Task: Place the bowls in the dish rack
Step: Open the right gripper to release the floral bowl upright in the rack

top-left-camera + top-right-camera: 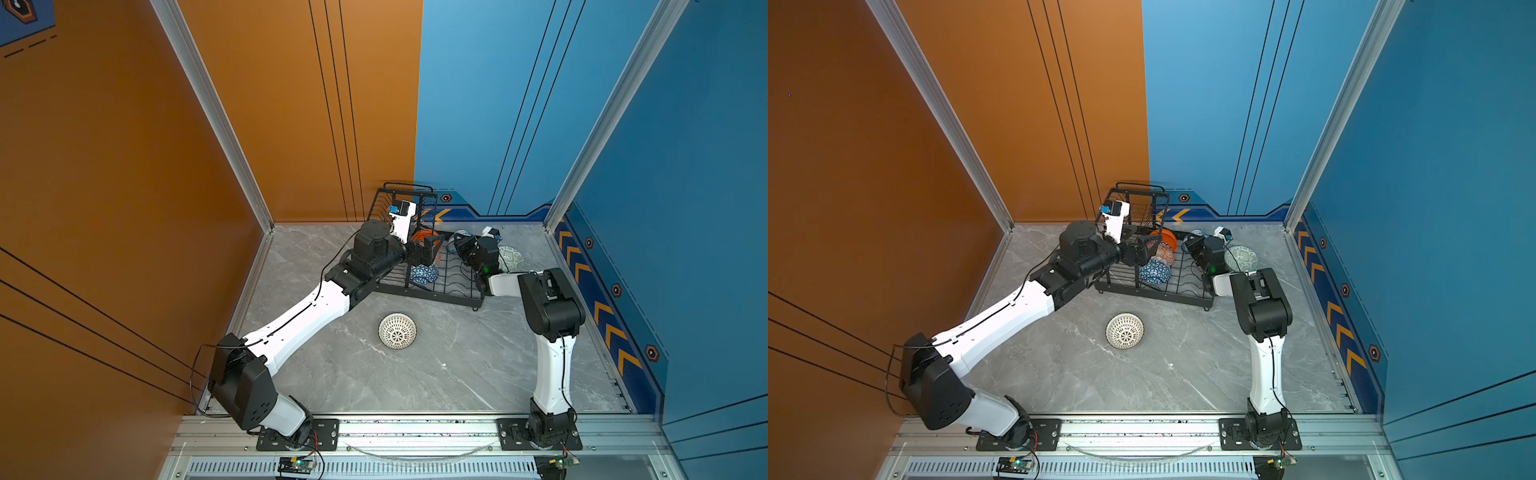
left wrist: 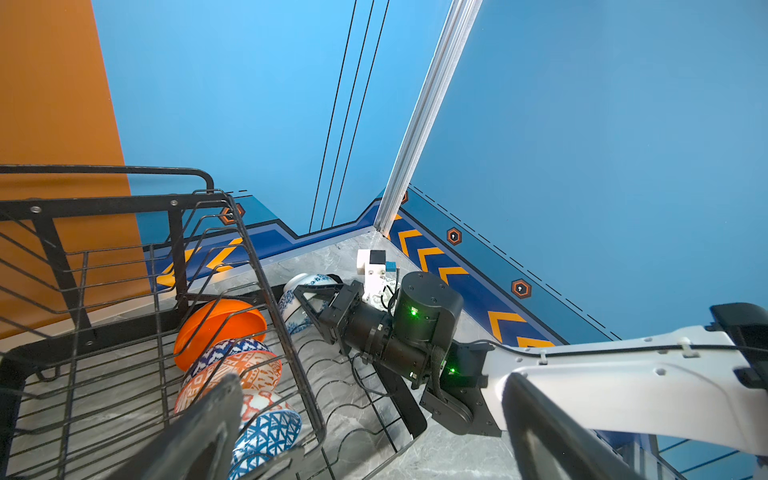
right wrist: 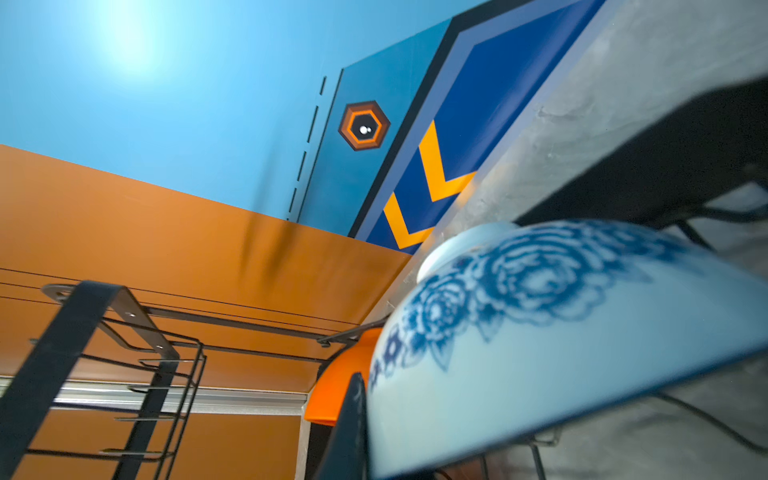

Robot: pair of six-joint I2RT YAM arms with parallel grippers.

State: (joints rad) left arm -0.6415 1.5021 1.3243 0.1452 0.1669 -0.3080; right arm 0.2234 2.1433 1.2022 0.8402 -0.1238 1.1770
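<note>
Three of the six small round bowls stood on edge, close together in a row, in the lower tier of the black metal wire dish rack (image 1: pixel 434 296). They were the plain glossy orange bowl (image 2: pixel 220 328), the orange-white patterned bowl (image 2: pixel 237 370) and the blue triangle-patterned bowl (image 2: pixel 270 432).

A fourth, the blue-white floral bowl (image 3: pixel 561 340), was tilted at the rack's far end, just beside the plain glossy orange bowl. Its rim was pinched in the right hand (image 2: pixel 307 296), whose jaws were closed tight on it. Whether it rested on the wires could not be told.

The left hand (image 1: pixel 428 249) hovered over the racked row with its jaws spread wide and nothing in them.

Two bowls were not yet loaded. The pale green patterned bowl (image 1: pixel 511 257) lay on the grey marbled surface (image 1: pixel 457 374) just beside the rack's right end, behind the right arm. The white bowl with dark dots (image 1: pixel 397 330) sat on the surface in front of the rack, well apart from both hands.

By my judgement the task was about half done, with one bowl being placed and two left to fetch.
</note>
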